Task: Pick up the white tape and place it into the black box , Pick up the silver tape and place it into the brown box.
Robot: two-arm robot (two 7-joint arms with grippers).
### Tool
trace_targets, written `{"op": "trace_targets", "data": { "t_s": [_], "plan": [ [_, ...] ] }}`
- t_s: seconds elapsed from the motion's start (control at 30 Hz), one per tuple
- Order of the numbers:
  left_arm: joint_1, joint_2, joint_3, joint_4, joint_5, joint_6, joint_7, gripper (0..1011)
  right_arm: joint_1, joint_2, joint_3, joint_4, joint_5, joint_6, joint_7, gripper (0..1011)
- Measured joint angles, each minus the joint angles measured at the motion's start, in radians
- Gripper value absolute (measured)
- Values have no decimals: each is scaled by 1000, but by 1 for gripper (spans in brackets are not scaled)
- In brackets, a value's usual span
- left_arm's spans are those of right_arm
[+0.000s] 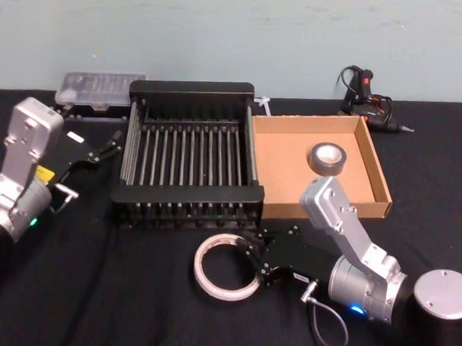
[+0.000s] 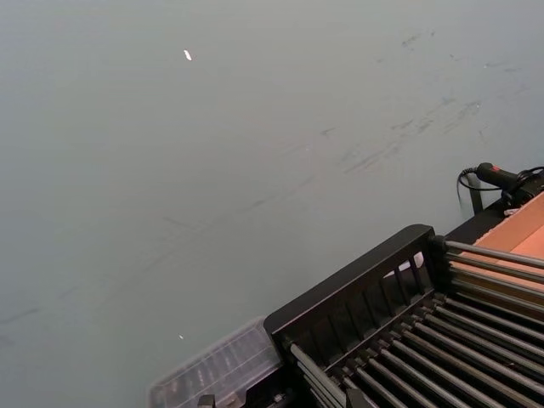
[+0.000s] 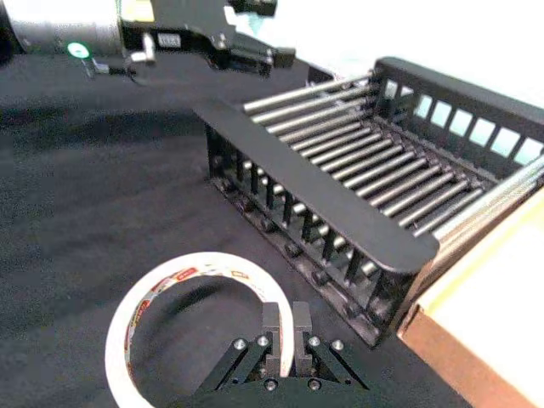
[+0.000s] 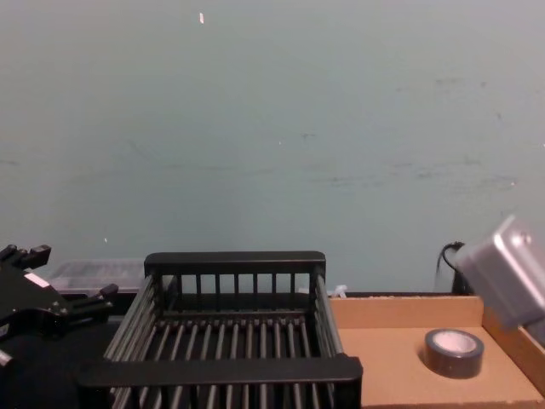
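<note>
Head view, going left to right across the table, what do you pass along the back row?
Left gripper, held open beside the crate → black slatted plastic crate → shallow brown cardboard tray → small grey-silver tape roll lying inside that tray.

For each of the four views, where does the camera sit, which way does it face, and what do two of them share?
Head: high, looking down at black box, brown box, both arms.
Chest: low, facing the wall across the black box; left gripper at left.
Left wrist: faces the wall past a box corner.
Right wrist: right gripper pinching white tape.
Head and chest share silver tape.
</note>
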Motion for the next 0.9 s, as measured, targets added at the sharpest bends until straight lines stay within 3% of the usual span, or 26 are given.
{"op": "trace_targets", "data": {
  "t_s": [0.5,0.9],
  "plan": [
    [0,0,0,0,0,0,0,1001,-22,30,18,-63,96,-75,25,92],
    [0,0,0,0,0,0,0,1001,-55,9,71,-87,153,-147,-44,92]
  ]
}}
